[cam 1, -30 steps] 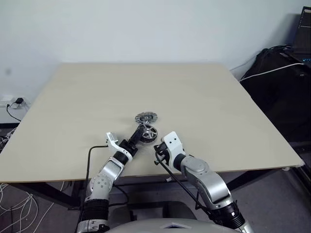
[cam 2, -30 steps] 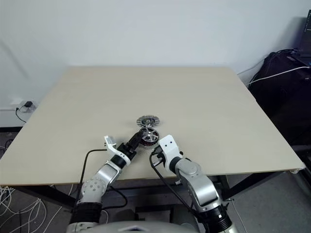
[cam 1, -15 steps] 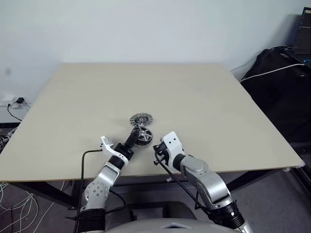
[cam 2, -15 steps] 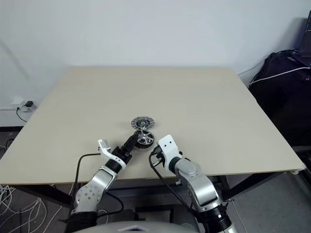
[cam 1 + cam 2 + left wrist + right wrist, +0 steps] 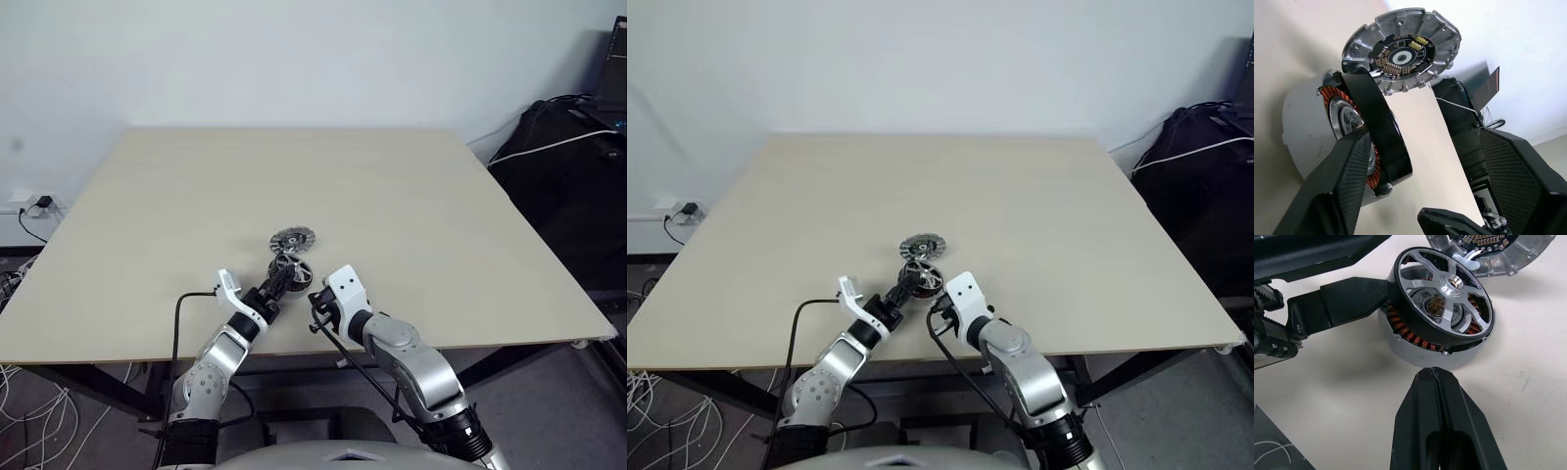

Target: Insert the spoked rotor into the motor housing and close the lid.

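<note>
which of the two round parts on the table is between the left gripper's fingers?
Neither; one fingertip only touches the rim of the spoked rotor on the motor housing. The lid lies beyond it, ungripped, circuit face up.

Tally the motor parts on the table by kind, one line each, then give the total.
Spoked rotor: 1, sitting in the housing
Motor housing with copper windings: 1
Lid, ribbed face showing: 1, lying on the table beside the housing
Total: 3 parts
</note>
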Tool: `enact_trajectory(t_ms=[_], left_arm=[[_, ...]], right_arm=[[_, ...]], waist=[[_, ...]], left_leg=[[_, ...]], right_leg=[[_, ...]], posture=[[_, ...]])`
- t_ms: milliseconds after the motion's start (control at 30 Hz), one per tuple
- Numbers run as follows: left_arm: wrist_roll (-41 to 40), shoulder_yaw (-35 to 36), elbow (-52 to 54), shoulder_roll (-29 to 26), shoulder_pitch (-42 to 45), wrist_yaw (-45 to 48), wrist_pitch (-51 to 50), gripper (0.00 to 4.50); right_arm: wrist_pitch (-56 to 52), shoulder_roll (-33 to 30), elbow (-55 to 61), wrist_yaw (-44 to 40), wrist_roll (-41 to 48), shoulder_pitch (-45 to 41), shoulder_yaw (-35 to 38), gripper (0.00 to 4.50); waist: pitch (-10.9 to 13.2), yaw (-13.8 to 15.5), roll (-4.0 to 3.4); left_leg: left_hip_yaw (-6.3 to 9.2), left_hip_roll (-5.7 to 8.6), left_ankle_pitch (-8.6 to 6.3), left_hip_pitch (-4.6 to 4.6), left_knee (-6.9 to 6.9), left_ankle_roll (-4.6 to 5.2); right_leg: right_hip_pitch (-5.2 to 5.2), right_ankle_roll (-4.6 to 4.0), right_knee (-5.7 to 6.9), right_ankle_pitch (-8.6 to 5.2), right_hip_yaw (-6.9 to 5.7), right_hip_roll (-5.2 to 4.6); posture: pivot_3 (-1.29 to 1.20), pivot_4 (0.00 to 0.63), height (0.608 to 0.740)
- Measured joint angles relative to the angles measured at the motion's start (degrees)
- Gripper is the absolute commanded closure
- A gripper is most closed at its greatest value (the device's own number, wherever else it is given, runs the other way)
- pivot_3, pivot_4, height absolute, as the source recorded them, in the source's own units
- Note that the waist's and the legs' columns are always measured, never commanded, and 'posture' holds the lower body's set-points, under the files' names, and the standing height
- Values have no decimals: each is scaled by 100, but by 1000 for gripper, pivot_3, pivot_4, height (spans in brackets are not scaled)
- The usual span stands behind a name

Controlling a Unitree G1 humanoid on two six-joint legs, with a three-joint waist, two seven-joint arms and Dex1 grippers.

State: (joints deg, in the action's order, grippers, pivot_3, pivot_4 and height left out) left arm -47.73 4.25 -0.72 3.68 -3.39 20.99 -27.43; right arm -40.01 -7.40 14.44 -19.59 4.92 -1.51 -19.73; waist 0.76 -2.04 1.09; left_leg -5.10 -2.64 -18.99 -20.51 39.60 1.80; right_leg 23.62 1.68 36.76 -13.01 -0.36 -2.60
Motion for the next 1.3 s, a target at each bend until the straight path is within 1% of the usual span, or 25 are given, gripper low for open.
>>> enact_trajectory(t_ms=[133,333,467,567,667,733,800,967,1067,1167,1300], left_arm=[[-119,208,-111,17,-26,-71,-6,845],[-673,668,-137,47,-94,-319,50,845],[-935,733,-134,49,-115,-424,41,845],[-882,672,-118,44,-119,-393,77,845],[-353,300,85,7,-244,-145,375,845],[198,-44,164,-34,-325,47,720,845],[869,-302,177,-56,-437,150,1294,845],[2425,-543,170,-242,-782,121,2816,845],[3060,-613,130,-378,-1021,26,3451,845],[3541,-722,71,-423,-1313,-51,3875,1455],[3872,-803,65,-440,-1452,-146,4152,2771]], right_arm=[[0,-1,0,-1,0,0,2,4500],[-1,-9,0,-3,0,0,8,4500],[-2,-10,0,-5,0,0,7,4500],[-2,-13,0,-6,1,0,7,4500],[-3,-13,0,-8,1,0,6,4500],[-2,-16,0,-9,0,0,5,4500],[-1,-15,0,-12,1,0,-1,4500],[80,-17,-3,-17,-1,-17,0,4500],[121,-12,-23,-29,-5,-63,-10,4500],[245,-6,-113,-50,-25,-176,-48,4500],[459,17,-389,-51,-70,-337,-98,4500]], waist=[[0,-5,0],[0,-7,0],[0,-4,1],[0,-6,0],[0,-6,0],[0,-4,-1],[-1,-7,-3],[-2,-5,-13],[-2,0,-14],[-2,-2,-14],[0,-3,-17]], left_leg=[[0,-1,0,0,0,0],[2,-2,0,-3,0,0],[3,-1,0,-3,1,0],[3,-1,0,-3,1,0],[1,0,0,-4,1,0],[0,1,0,-3,1,-1],[-1,0,0,-2,1,-1],[-1,-3,0,-2,0,-2],[-3,-3,-1,-2,0,1],[-4,-2,-3,-3,0,4],[-3,-5,-3,-3,0,4]], right_leg=[[2,0,1,0,0,0],[3,0,1,0,-2,0],[1,0,0,0,-3,0],[2,0,0,0,-4,0],[1,-1,-2,0,-4,0],[1,-1,-2,0,-3,0],[1,-1,-1,0,-3,0],[5,-3,2,-1,-4,0],[3,-3,1,-1,-3,-2],[6,-2,0,-1,-3,-5],[7,-2,3,-1,-5,-4]], posture=[[0,0,740],[0,0,740],[0,0,740],[0,0,740],[0,0,740],[0,0,740],[0,0,740],[0,0,740],[0,0,740],[0,0,740],[0,0,740]])
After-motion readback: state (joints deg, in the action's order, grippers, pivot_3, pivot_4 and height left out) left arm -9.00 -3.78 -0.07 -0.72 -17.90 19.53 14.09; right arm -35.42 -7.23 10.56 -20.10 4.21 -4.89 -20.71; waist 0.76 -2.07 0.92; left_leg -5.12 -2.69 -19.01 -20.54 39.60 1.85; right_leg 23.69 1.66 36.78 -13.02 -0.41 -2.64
